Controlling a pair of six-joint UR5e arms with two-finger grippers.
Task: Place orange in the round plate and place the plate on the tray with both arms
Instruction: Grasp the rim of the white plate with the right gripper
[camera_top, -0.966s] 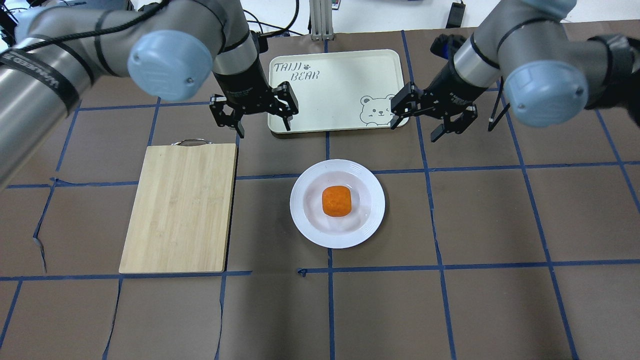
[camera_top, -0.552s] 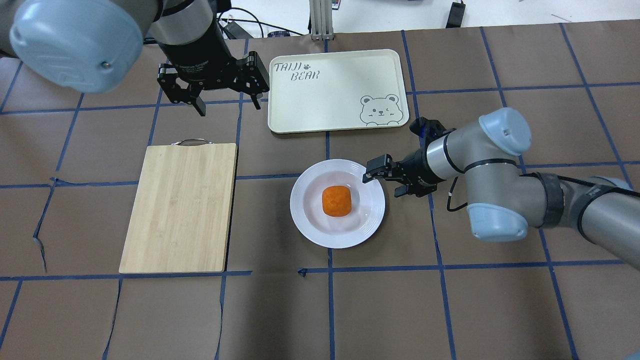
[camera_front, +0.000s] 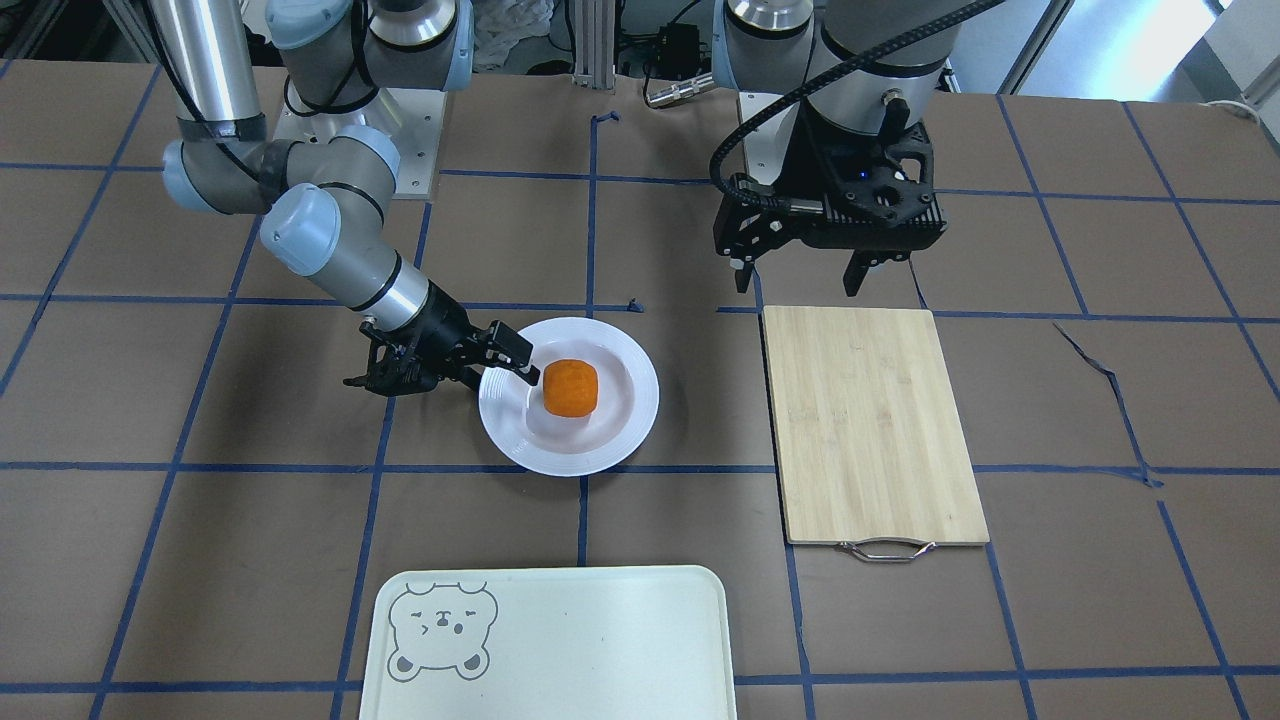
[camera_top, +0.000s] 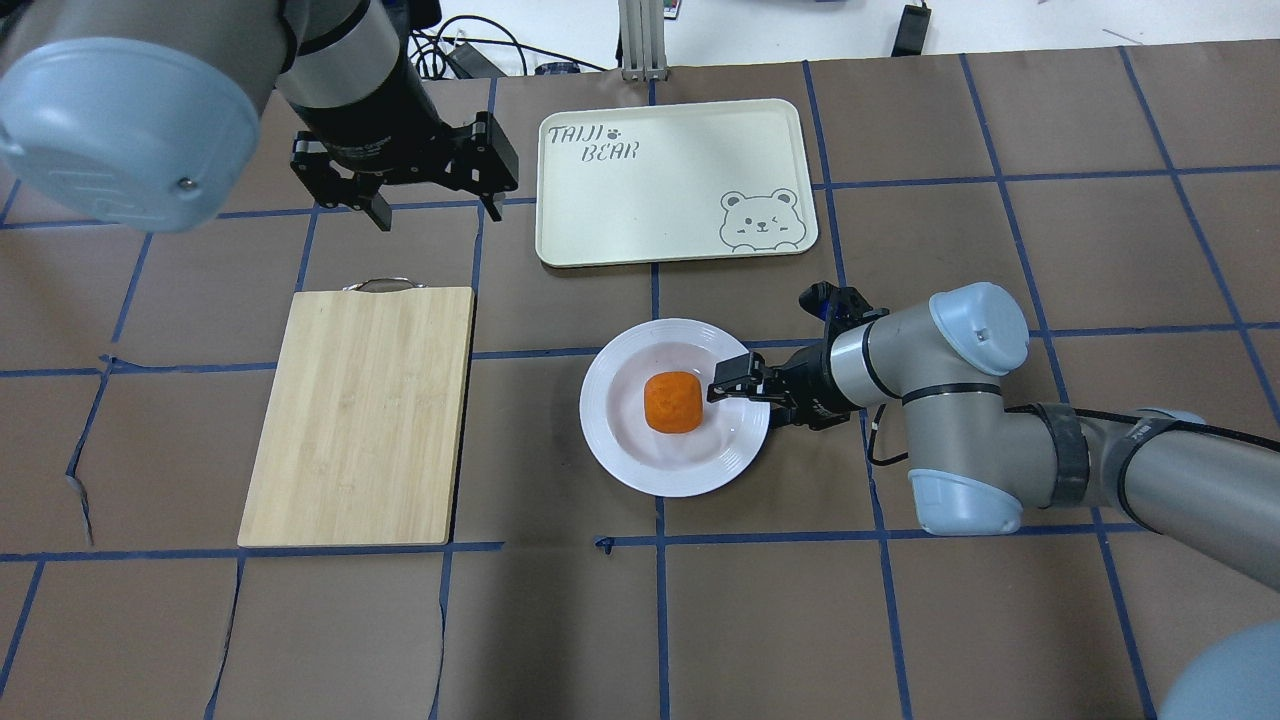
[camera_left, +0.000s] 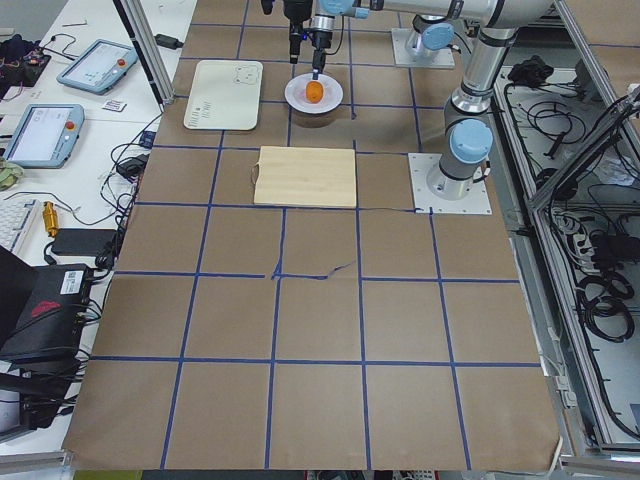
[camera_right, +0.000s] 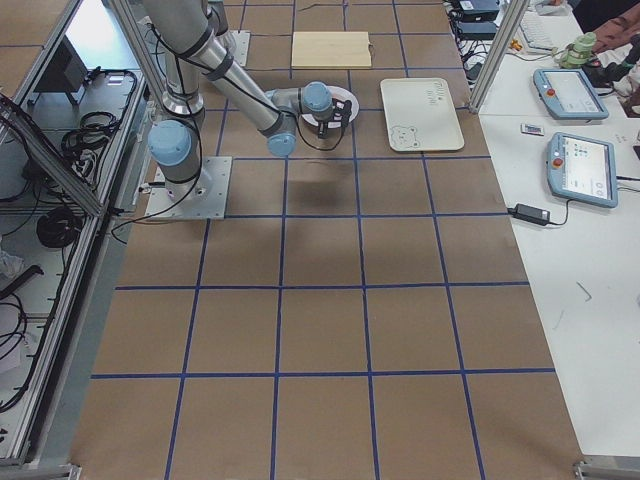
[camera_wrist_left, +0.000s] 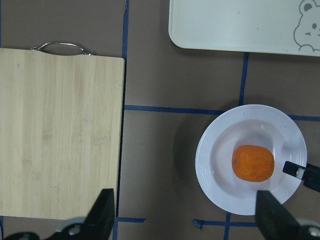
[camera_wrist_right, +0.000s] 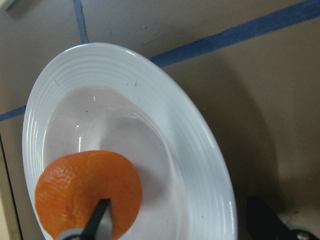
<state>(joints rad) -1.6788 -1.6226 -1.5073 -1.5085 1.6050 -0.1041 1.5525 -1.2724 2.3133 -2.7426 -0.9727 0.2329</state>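
The orange (camera_top: 673, 401) (camera_front: 570, 387) lies in the sunken centre of the round plate (camera_top: 620, 452) (camera_front: 600, 455), which rests on the table mid-way. My right gripper (camera_top: 760, 400) (camera_wrist_right: 185, 225) is open and lies low across the plate's right rim. One finger (camera_wrist_right: 100, 220) reaches in over the plate just short of the orange (camera_wrist_right: 87, 190), the other sits outside the rim. The tray (camera_top: 660, 190) (camera_front: 580, 650) lies beyond the plate with nothing on it. My left gripper (camera_top: 437, 210) (camera_front: 798, 285) hangs open above the table, left of the tray and beyond the cutting board.
A bamboo cutting board (camera_top: 360, 415) (camera_wrist_left: 60, 130) with a metal handle lies left of the plate. Blue tape lines grid the brown table cover. An aluminium post (camera_top: 640, 40) stands behind the tray.
My right arm swung down from beside the tray to the plate's right rim and pushed one finger further in over it. My left gripper drew back leftward from the tray's edge.
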